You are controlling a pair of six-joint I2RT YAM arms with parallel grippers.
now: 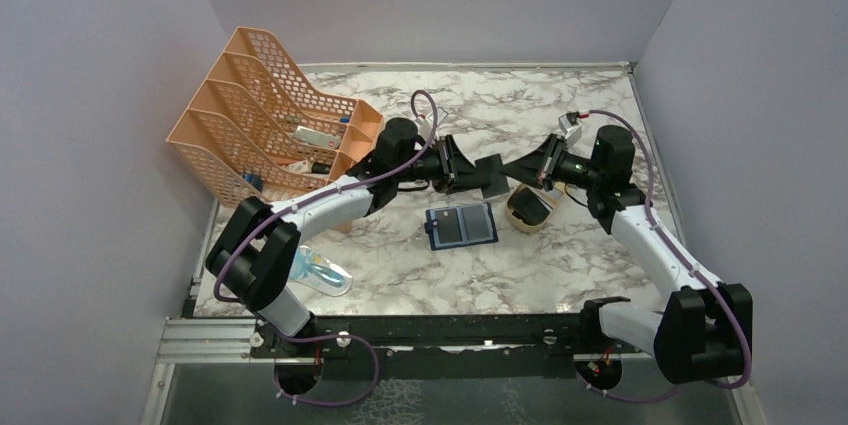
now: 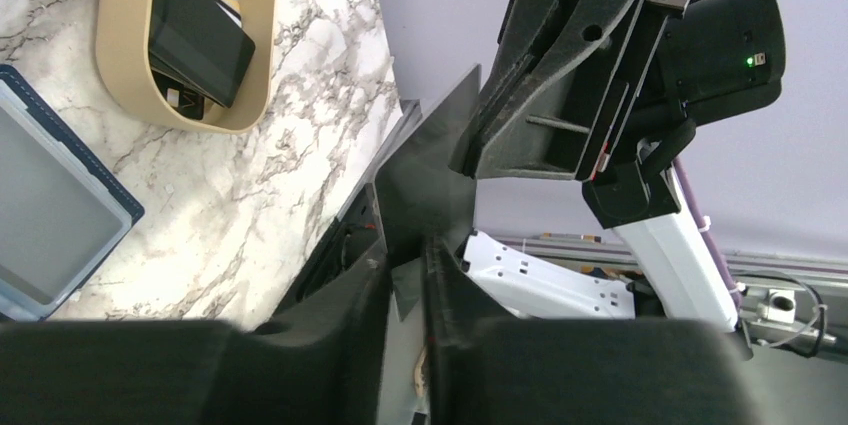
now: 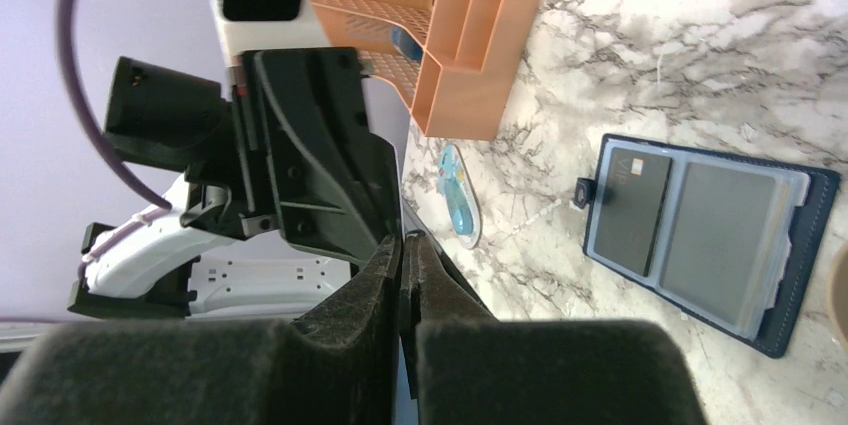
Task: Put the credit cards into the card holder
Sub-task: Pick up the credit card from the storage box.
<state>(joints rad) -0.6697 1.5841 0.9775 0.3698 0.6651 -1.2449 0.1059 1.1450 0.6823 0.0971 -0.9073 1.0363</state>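
Since you seem to be handing the dark grey card (image 2: 425, 175) across, right gripper pinches it and left gripper is closing around it, up behind the card holder (image 3: 812, 235).

Top view: fixed, high behind arm bases (image 1: 290, 320), looking down and forward; far off, takes in whole table (image 1: 560, 275) and walls (image 1: 90, 95).

Left wrist view: close, rolled sideways, sighting past left gripper (image 2: 410, 260), across dark card (image 2: 432, 180), at right gripper (image 2: 480, 140).

Right wrist view: close, rolled, facing opposite way, past right gripper (image 3: 403, 250) at left gripper (image 3: 360, 215).

Shared: card holder (image 1: 461, 226) (image 2: 50, 215) (image 3: 700, 235) in all three; tray (image 1: 520, 228) (image 2: 262, 35) in top and left wrist; rack (image 1: 260, 115) (image 3: 480, 45) and packet (image 1: 322, 273) (image 3: 460, 195) in top and right wrist.
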